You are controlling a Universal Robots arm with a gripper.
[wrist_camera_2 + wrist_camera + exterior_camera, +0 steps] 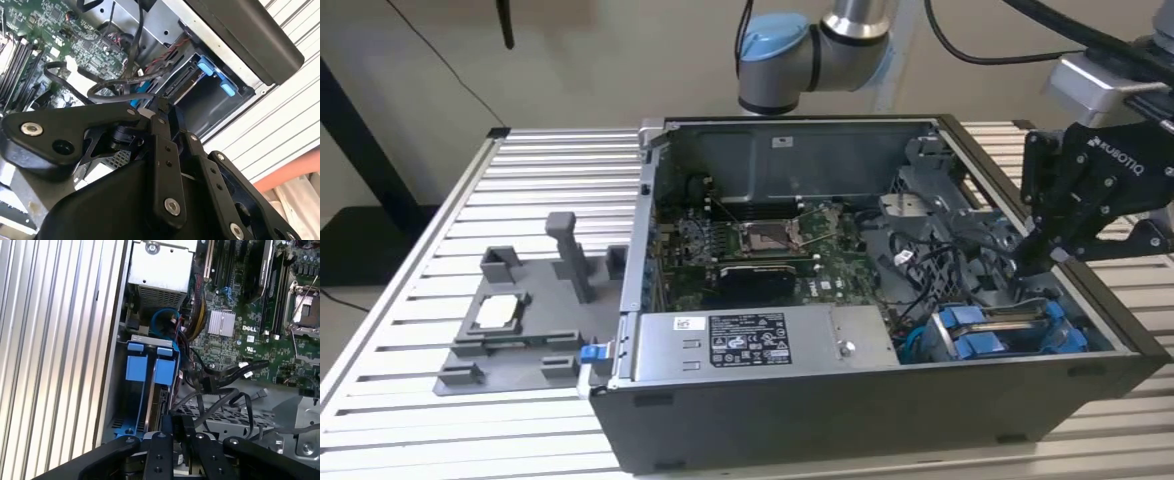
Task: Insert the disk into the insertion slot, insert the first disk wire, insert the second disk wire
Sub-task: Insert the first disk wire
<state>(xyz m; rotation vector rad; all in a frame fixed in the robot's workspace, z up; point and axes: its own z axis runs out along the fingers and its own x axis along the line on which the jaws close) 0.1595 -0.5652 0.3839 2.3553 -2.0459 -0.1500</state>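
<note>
Nearest in the exterior view is the dark front wall of the open computer case, which lies on the slatted tabletop. Just behind that wall sits the grey labelled power-supply box. Beside it, toward the exterior view's right, the disk stands in the insertion slot, its blue carrier tabs level with the cage's rim (the first wrist view shows it seated between the cage walls). Off to the exterior view's left, outside the case, a grey fixture tray rests on the tabletop. Above and just behind the disk the black gripper hangs over the case's right-hand rim. Its fingers are drawn close together in the first wrist view, and I cannot tell whether anything is pinched between them. A tangle of black wires loops near its tips. Further back lies the green motherboard. Beyond the case's far wall rises the robot arm.
</note>
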